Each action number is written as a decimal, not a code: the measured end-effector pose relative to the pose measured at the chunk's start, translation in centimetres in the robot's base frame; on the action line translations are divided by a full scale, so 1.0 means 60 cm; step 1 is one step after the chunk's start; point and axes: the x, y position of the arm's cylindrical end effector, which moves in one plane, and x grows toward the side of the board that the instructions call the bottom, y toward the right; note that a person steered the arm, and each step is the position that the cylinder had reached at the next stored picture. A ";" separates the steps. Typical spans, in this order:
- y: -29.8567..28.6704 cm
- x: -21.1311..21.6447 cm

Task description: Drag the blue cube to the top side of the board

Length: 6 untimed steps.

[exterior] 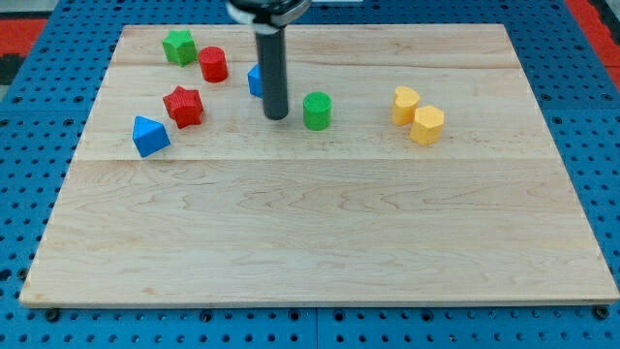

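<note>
Standing upright, my tip [276,116] is pressing nothing I can confirm: it is sitting just right of the blue cube [255,80], which the rod is partly hiding, so contact is unclear. Board [320,242] is lying open toward the view's bottom. Cube is resting near the top edge, between the red cylinder [213,65] and the green cylinder [317,111].

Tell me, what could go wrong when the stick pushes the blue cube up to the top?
My tip stands just right of the blue cube, mostly hiding it, so a push from here may slide it sideways, not up. The red cylinder sits close on its left and could get knocked. The green cylinder beside my tip might be bumped too.
</note>
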 end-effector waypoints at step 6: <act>-0.002 -0.225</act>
